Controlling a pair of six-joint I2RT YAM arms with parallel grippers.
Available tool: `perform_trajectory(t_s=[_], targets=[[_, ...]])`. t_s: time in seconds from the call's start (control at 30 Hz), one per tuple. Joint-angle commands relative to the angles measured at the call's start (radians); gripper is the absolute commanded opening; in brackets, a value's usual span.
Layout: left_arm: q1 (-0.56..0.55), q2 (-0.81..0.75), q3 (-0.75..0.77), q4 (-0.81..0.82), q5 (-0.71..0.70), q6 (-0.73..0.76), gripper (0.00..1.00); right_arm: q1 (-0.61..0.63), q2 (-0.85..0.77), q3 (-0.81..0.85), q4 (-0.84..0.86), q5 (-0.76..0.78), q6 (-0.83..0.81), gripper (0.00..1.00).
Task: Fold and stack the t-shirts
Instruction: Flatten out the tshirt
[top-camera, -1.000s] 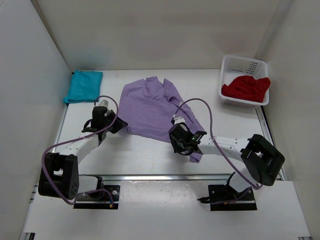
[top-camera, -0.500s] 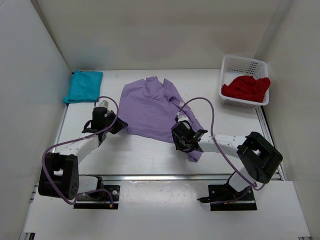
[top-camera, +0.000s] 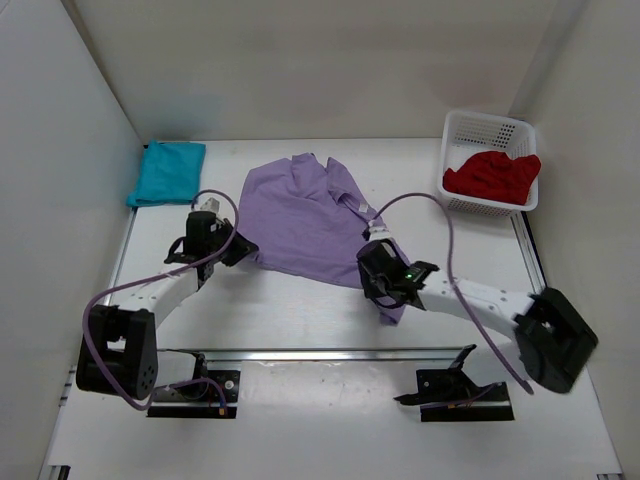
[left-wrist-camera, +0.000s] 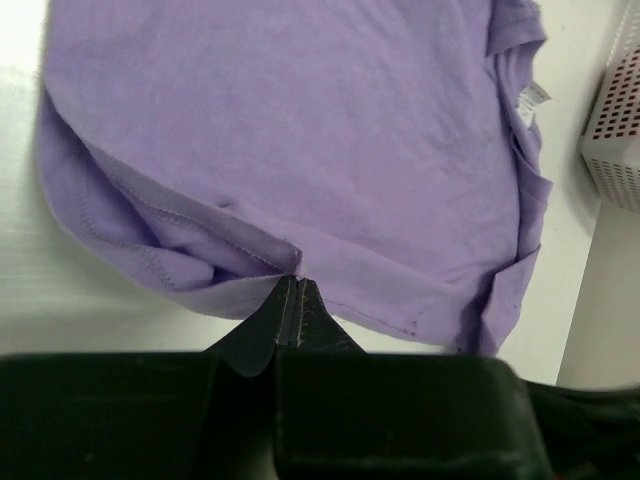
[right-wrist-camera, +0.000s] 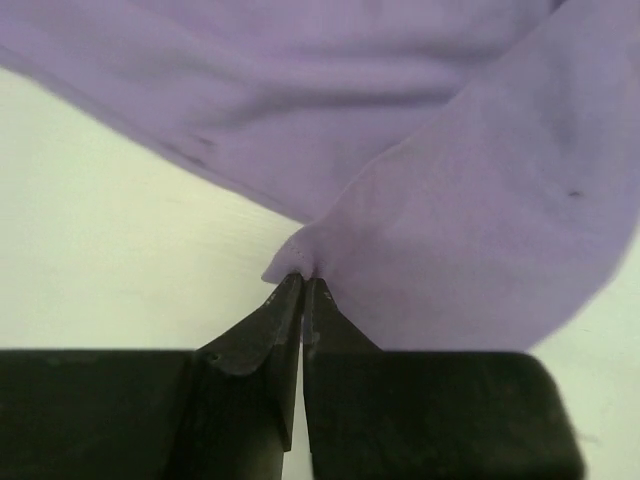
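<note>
Left gripper (left-wrist-camera: 297, 288) and right gripper (right-wrist-camera: 303, 283) were clamped shut on the pale lavender cloth t-shirt (top-camera: 300, 215) at seven and five o'clock, presumably for folding.

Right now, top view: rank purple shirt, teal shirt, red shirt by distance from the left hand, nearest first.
1. Purple shirt: centre, its edge pinched in the left hand.
2. Teal shirt: far left corner.
3. Red shirt: in the basket, far right.
</note>
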Motion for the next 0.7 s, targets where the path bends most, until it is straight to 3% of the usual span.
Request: perform_trajectory(t_s=[0.0, 0.1, 0.17, 0.27, 0.37, 0.5, 0.57, 0.63, 0.67], targets=[[-0.004, -0.059, 0.093, -0.043, 0.016, 0.041, 0.00, -0.042, -0.216, 0.049, -0.045, -0.023, -0.013, 0.00], [0.023, -0.071, 0.264, -0.100, 0.056, 0.055, 0.00, -0.190, -0.429, 0.127, -0.061, -0.154, -0.048, 0.00], [0.042, -0.085, 0.382, -0.156, 0.067, 0.070, 0.00, -0.312, -0.478, 0.228, -0.114, -0.186, -0.103, 0.00], [0.103, -0.084, 0.616, -0.245, 0.093, 0.078, 0.00, -0.369, -0.472, 0.498, -0.212, -0.107, -0.196, 0.00], [0.222, -0.062, 0.835, -0.296, 0.180, 0.028, 0.00, -0.359, -0.398, 0.875, -0.286, 0.010, -0.288, 0.00], [0.329, -0.022, 1.052, -0.362, 0.220, -0.019, 0.00, -0.220, -0.246, 1.229, -0.319, 0.166, -0.410, 0.00], [0.342, -0.013, 1.091, -0.367, 0.226, -0.026, 0.00, -0.088, -0.190, 1.310, -0.285, 0.310, -0.504, 0.01], [0.355, -0.008, 1.100, -0.362, 0.214, -0.019, 0.00, 0.070, -0.152, 1.327, -0.110, 0.477, -0.662, 0.00], [0.349, 0.004, 1.102, -0.373, 0.173, -0.011, 0.00, 0.191, -0.150, 1.274, -0.023, 0.604, -0.816, 0.00]])
